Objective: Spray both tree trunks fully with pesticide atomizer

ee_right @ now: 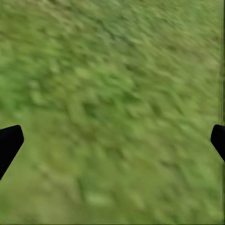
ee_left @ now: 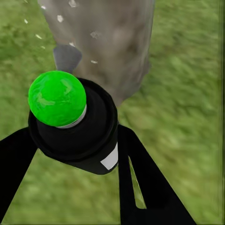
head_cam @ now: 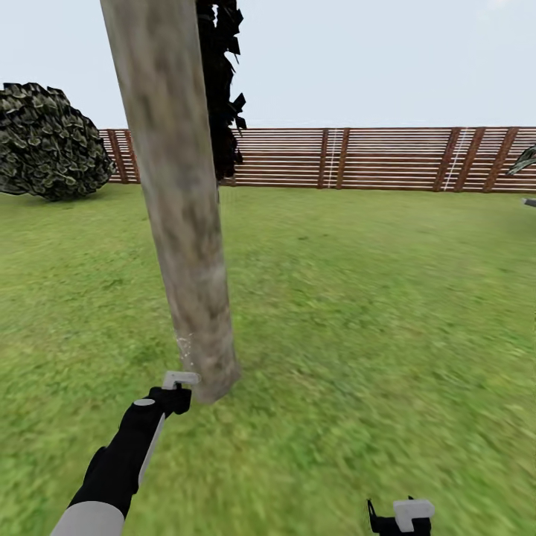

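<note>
A thick mottled grey-beige tree trunk (head_cam: 179, 201) rises from the lawn just ahead of me, left of centre. My left gripper (head_cam: 177, 393) is down at the trunk's base, almost touching it. In the left wrist view this gripper (ee_left: 75, 145) is shut on the pesticide atomizer (ee_left: 79, 131), a black bottle with a round green top, pointed at the trunk (ee_left: 112, 42). Small whitish pesticide specks (ee_left: 60, 18) float against the bark, and faint pesticide specks (head_cam: 184, 346) hang just above the gripper. My right gripper (head_cam: 402, 517) is low at the right, open over bare grass (ee_right: 112, 112).
A brown slatted fence (head_cam: 372, 158) closes the lawn at the back. A round dark-green bush (head_cam: 48, 141) stands at the far left. A near-black tree (head_cam: 223, 89) stands behind the trunk. Open grass (head_cam: 372, 313) stretches to the right.
</note>
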